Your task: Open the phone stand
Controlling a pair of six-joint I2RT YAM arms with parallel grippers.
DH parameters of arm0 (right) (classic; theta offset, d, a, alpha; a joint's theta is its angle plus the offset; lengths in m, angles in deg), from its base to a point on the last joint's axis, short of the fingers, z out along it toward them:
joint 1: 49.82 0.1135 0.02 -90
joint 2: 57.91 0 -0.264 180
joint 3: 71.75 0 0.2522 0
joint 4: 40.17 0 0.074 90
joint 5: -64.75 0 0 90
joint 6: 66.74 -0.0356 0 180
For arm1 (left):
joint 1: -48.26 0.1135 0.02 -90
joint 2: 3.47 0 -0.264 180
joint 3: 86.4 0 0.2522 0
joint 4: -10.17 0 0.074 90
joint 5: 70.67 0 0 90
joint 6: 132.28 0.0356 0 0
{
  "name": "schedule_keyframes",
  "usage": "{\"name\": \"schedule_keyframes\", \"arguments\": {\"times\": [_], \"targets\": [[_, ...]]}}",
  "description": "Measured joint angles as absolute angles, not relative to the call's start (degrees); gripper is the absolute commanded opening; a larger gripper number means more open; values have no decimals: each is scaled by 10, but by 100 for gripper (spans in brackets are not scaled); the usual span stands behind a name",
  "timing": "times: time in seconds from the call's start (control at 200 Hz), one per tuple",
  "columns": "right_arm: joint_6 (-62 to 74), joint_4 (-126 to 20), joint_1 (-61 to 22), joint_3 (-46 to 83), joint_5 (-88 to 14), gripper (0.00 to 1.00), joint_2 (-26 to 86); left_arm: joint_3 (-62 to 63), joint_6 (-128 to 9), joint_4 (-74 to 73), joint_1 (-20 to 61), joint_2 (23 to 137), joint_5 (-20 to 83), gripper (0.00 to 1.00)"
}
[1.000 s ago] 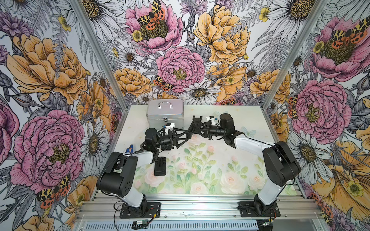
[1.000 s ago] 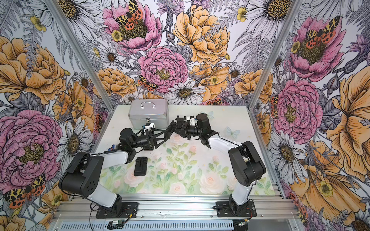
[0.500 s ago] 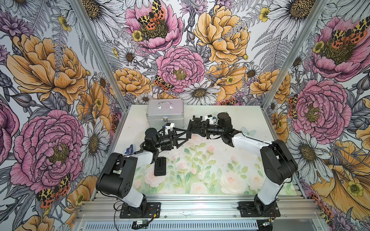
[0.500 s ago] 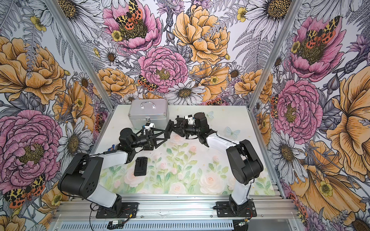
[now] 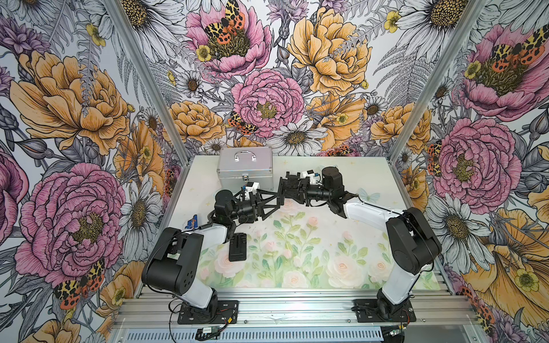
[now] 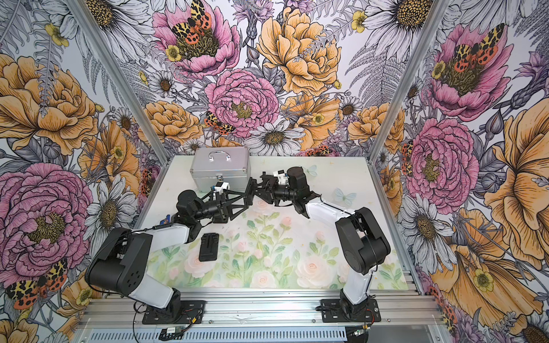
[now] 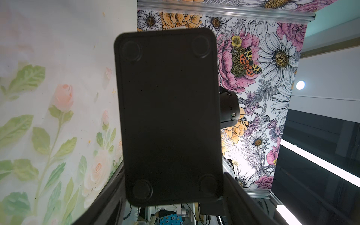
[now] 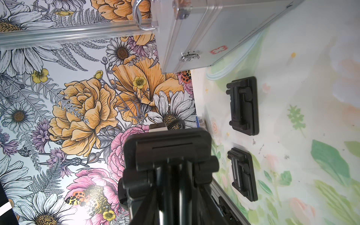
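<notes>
3 phone stands [image 6: 209, 246]: raised stand [image 7: 167, 116], flat stand by case [image 8: 243, 105], second flat stand [image 8: 242, 173]. 1 silver case [image 5: 245, 169], 1 small blue item [image 5: 192, 222], 2 arms: left arm [image 5: 178, 261], right arm [image 5: 413, 240].

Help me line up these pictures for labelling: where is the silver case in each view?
Top view: silver case at the far edge of the rose mat.
Top view: same spot.
Left wrist: not in it.
Right wrist: case beyond the held phone stand, latch showing.
Shared landmark: the rose mat, in all four.
</notes>
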State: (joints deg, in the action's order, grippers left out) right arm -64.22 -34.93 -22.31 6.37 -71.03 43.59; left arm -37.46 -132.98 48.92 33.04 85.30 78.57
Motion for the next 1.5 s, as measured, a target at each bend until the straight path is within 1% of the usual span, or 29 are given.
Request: {"name": "schedule_keyframes", "arguments": {"times": [0.105, 0.22, 0.29, 0.465, 0.53, 0.67, 0.74, 0.881, 0.986, 1.031, 1.331, 1.501], "targets": [[-643, -350, -220, 65, -711, 56, 437, -375, -1330, 489, 330, 853, 785, 51], [-642, -351, -219, 67, -712, 57, 440, -375, -1330, 489, 330, 852, 786, 51], [-643, -351, -219, 67, -712, 55, 440, -375, -1330, 489, 331, 851, 786, 51], [-644, -351, -218, 67, -715, 47, 439, -375, -1330, 489, 331, 850, 786, 50], [-644, -351, -216, 67, -716, 45, 438, -375, -1330, 489, 331, 850, 786, 50], [-646, -349, -211, 67, -716, 36, 438, -375, -1330, 488, 331, 850, 786, 50], [-647, -344, -210, 67, -716, 34, 438, -375, -1330, 487, 331, 850, 786, 50], [-642, -342, -208, 67, -716, 20, 438, -375, -1337, 484, 332, 850, 786, 50], [-640, -344, -208, 67, -714, 4, 438, -375, -1339, 482, 336, 850, 789, 50], [-640, -344, -208, 67, -715, 0, 438, -375, -1339, 482, 336, 850, 789, 51], [-638, -348, -212, 66, -717, 0, 435, -376, -1338, 482, 347, 847, 798, 50], [-638, -358, -223, 59, -735, 0, 423, -379, -1337, 483, 354, 841, 805, 50]]}}
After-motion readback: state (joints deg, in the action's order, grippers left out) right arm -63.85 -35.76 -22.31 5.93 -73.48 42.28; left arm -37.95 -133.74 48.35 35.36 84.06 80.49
